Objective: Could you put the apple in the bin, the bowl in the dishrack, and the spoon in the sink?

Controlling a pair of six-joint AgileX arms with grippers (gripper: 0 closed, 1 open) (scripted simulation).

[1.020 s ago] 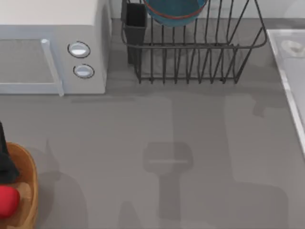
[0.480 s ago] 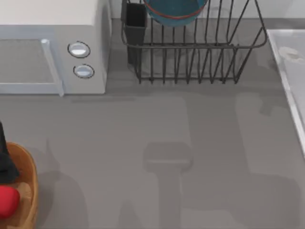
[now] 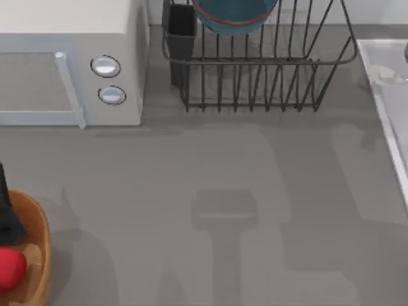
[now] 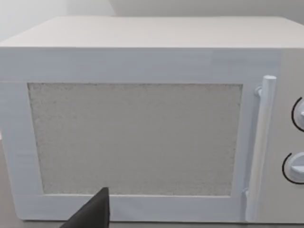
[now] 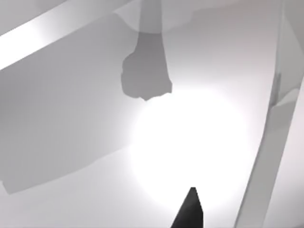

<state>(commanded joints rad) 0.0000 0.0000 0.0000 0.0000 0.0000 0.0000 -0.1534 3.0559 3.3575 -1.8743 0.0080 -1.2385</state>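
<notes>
— Where's the apple [image 3: 9,268]?

— Down at the table's left edge, a small bright red ball sitting inside the bin [image 3: 37,255], that round light-brown wooden tub with the thick curved rim. Both are cut off by the edge of the top view.

— And the bowl [image 3: 234,14]?

— Teal-blue with a thin reddish-brown rim, resting in the dishrack [image 3: 268,70] at the back of the table. The rack is dark wire, thin upright bars, with a dark rectangular cup at its left corner.

— The sink [image 3: 382,76]?

— A pale white-grey basin with a raised light rim, at the far right. I can't make out the spoon.
</notes>
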